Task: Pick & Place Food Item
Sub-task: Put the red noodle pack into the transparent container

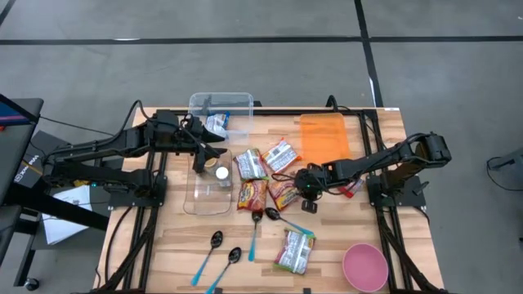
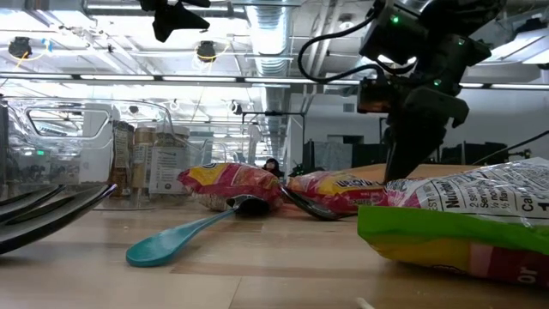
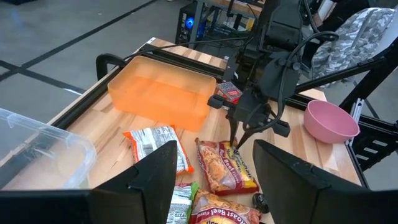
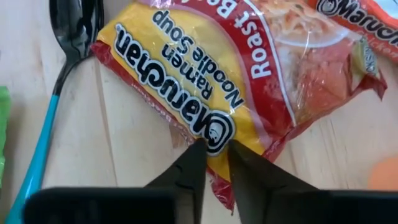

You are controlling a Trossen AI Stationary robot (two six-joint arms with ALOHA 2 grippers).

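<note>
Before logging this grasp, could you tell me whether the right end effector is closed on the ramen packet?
Not yet: the right end effector is still closing on the ramen packet edge.

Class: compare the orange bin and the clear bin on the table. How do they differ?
The orange bin is opaque and looks empty; the clear bin is see-through and holds a packet. The orange bin lies nearer the right arm, the clear bin nearer the left arm. Both are rectangular, open-topped tubs.

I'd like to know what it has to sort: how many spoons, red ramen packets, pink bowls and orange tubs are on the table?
Spoons: 4
Red ramen packets: 2
Pink bowls: 1
Orange tubs: 1
Total: 8
</note>
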